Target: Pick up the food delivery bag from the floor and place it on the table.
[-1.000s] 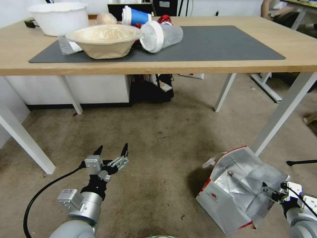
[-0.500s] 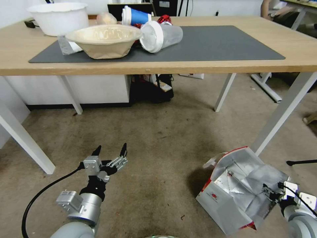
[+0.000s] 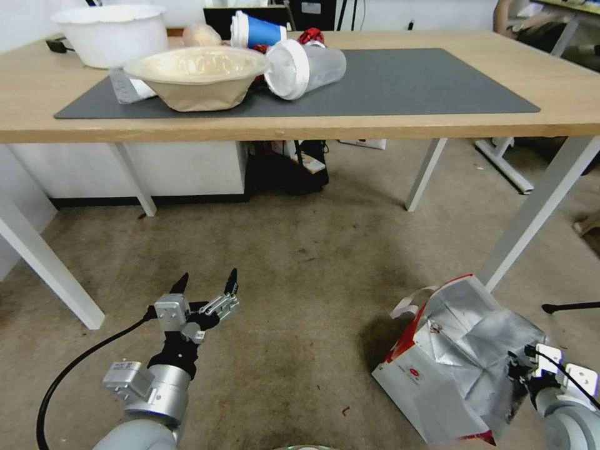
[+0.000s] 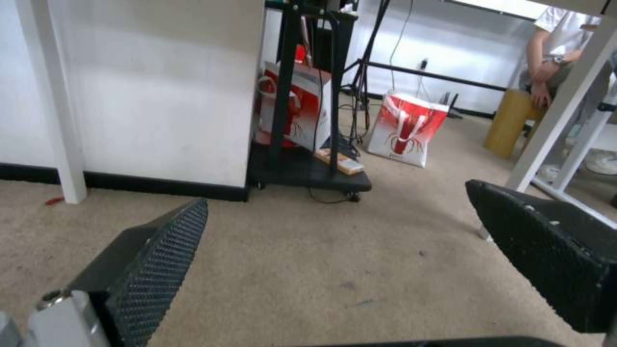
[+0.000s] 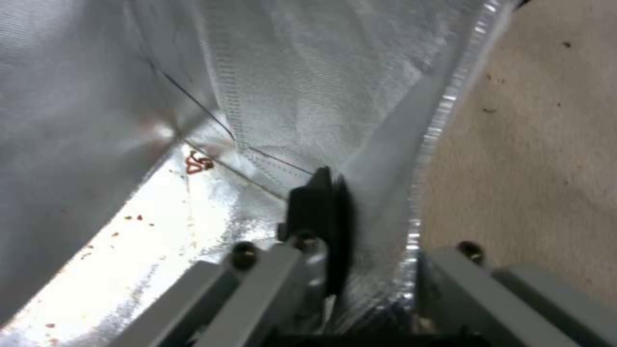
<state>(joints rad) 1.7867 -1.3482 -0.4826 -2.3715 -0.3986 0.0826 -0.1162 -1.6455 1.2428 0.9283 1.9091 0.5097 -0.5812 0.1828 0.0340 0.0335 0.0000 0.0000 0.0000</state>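
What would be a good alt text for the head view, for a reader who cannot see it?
The right gripper is shut on the foil-lined wall of the food delivery bag, which sits on the floor beside a white leg of the table. The left gripper hovers above the floor with jaws open. On the table are bowls and cups on a grey mat.

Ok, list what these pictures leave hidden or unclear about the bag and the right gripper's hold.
- Head view: the right gripper meets the bag at its rim; the foil wall hides the outer finger.
- Right wrist view: one finger lies inside against the foil; the outer one is behind the wall, so the pinch is inferred.
- The bag's underside: hidden by its body, though the bag rests on the floor.
- Left gripper: open, idle.
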